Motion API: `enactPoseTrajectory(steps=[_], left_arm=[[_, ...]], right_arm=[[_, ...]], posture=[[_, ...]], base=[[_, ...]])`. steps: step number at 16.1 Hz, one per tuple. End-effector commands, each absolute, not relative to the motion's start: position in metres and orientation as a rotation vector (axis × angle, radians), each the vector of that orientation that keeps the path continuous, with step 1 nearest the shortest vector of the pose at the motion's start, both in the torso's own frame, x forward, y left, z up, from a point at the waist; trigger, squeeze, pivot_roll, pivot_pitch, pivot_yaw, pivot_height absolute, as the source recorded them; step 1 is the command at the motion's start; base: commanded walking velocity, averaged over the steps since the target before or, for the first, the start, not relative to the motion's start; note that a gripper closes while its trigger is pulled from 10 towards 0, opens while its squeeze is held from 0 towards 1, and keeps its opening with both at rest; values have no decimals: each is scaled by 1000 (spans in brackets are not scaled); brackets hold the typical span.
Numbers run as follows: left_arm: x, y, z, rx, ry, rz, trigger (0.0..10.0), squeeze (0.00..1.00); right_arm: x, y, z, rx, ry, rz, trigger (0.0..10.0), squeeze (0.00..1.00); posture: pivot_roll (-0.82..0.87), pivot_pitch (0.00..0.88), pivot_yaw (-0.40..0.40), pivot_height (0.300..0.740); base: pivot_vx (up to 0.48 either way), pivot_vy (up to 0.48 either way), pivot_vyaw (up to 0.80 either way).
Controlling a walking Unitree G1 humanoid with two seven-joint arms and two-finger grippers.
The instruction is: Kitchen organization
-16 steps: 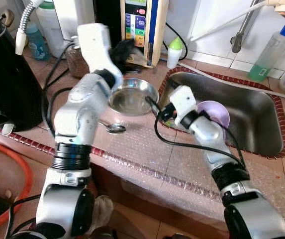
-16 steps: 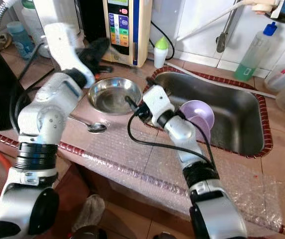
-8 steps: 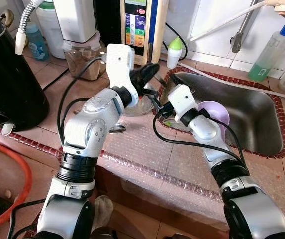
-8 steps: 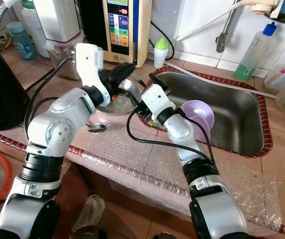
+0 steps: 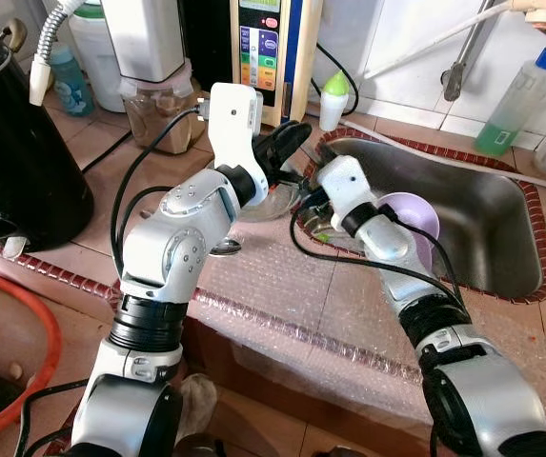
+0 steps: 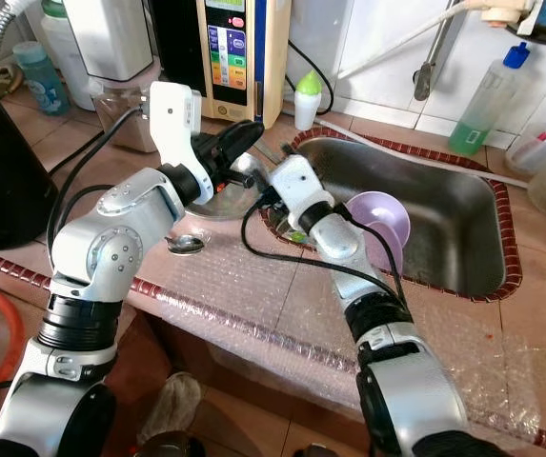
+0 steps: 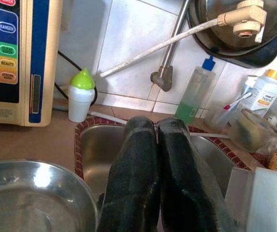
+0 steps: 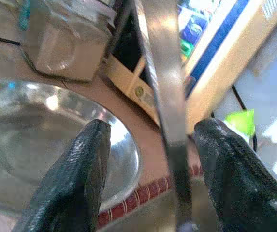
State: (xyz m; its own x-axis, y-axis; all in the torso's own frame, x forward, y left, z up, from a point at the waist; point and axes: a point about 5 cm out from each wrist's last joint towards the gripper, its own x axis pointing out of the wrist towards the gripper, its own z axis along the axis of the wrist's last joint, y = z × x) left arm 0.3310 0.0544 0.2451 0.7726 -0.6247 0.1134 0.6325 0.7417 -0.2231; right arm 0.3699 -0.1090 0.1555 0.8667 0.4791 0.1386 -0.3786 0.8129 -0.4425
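Since 1 second earlier, the left gripper point(image 5: 292, 133) had swung from behind the steel bowl point(image 5: 271, 202) to its sink-side rim, while the right gripper point(image 5: 303, 195) edged closer to the same rim. From the left eye view, the bowl sat on the counter beside the sink point(image 5: 501, 233), mostly hidden by the 2 arms, with a spoon point(image 5: 223, 248) lying near it and a purple cup point(image 5: 414, 217) inside the sink. From the left wrist view, the left gripper's 2 fingers point(image 7: 133, 183) were pressed together, holding a thin metal utensil, above the bowl's rim. From the right wrist view, the right gripper's fingers point(image 8: 75, 179) stood spread apart with a thin metal strip point(image 8: 165, 96), possibly a utensil handle, between them, not visibly clamped. Judging by this, organizing was early: bowl and spoon remained unmoved on the counter.
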Motion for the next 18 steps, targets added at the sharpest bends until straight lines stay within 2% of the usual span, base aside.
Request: enactPoseTrajectory(steps=[1, 7, 18], left_arm=[[328, 53, 248, -241, -42, -697, 0, 0], [330, 55, 247, -231, -41, -688, 0, 0], [332, 59, 243, -205, -35, -665, 78, 0]], right_arm=[[374, -111, 160, -398, -241, 449, 0, 0], [376, -111, 163, -350, -237, 447, 0, 0], [378, -117, 160, -365, -207, 419, 0, 0]], posture=[[49, 0, -2, 740], [46, 0, -2, 740], [47, 0, -3, 740]], base=[[0, 0, 0], [0, 0, 0], [0, 0, 0]])
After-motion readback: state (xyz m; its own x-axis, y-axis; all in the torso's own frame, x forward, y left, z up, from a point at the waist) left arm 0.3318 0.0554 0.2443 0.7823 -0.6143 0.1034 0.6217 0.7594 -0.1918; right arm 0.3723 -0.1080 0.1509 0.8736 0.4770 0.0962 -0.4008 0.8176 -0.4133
